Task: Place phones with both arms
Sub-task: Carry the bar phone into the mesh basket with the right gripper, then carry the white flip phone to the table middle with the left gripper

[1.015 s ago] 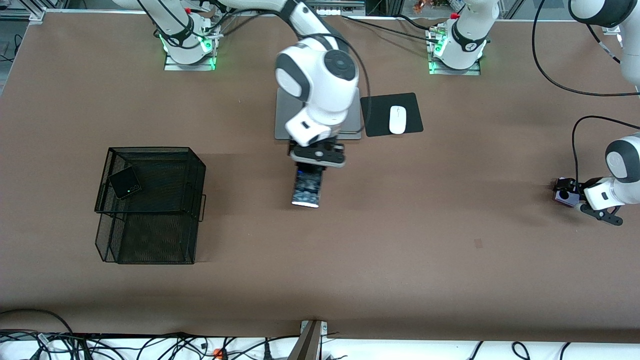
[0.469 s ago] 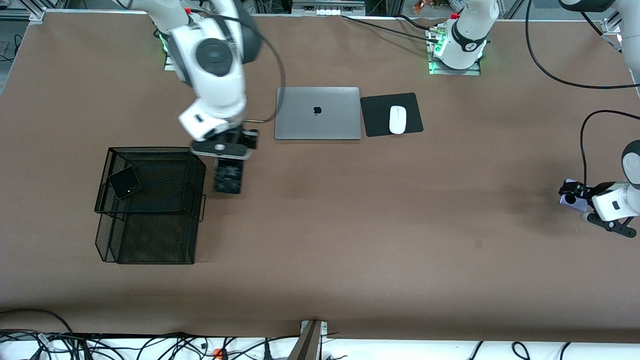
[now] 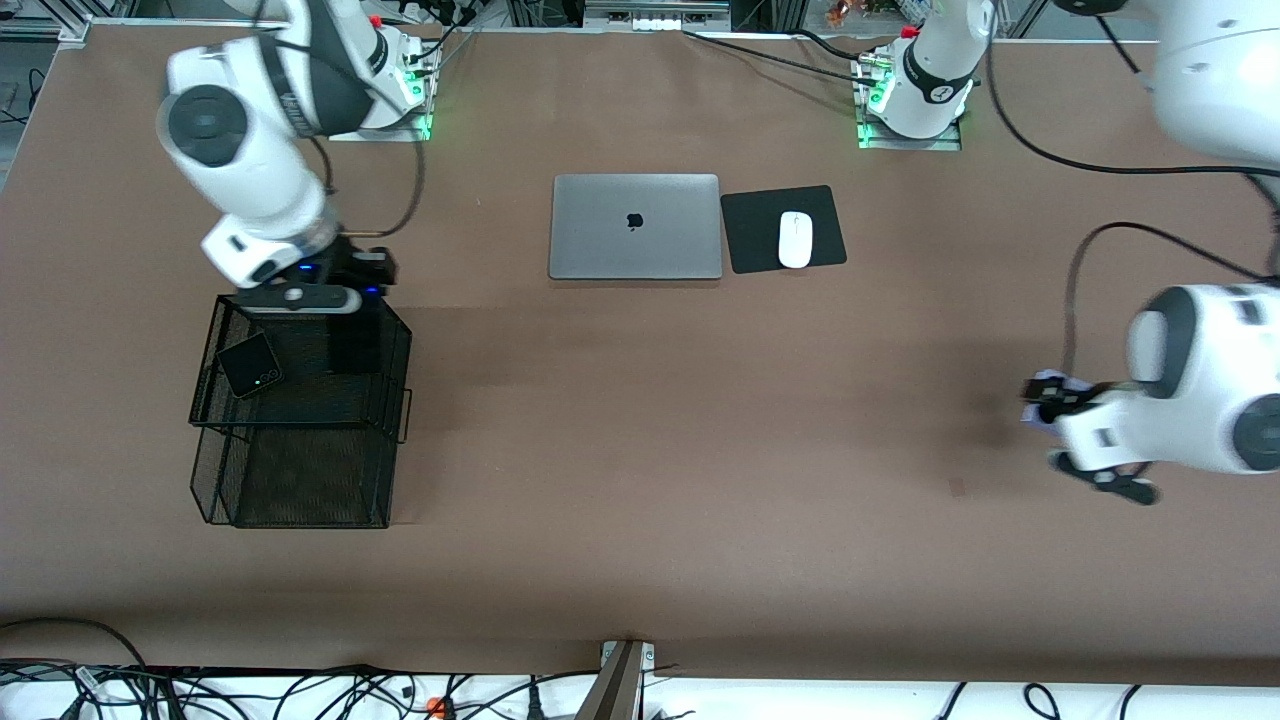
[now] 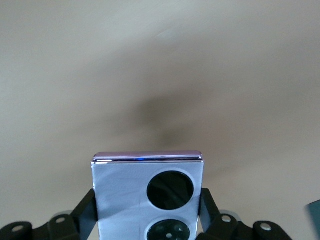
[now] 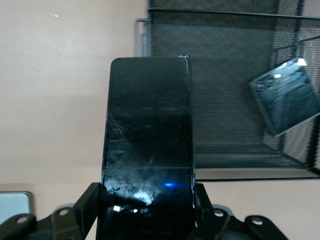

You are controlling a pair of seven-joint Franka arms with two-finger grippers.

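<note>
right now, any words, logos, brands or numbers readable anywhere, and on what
No readable words or numbers anywhere.
Apple logo, a sign and no letters: on the lid of the closed silver laptop.
Long slim black slab phone in the right gripper: cracked dark glass, no text.
Small lavender-white flip phone in the left gripper: two camera circles, no lettering.
Small square black flip phone in the black wire-mesh basket: nothing legible.

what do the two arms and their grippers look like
Both arms are glossy white with rounded joints and dark grey round caps. The right arm and left arm trail black cables. The right gripper and left gripper are black, with two fingers.
</note>
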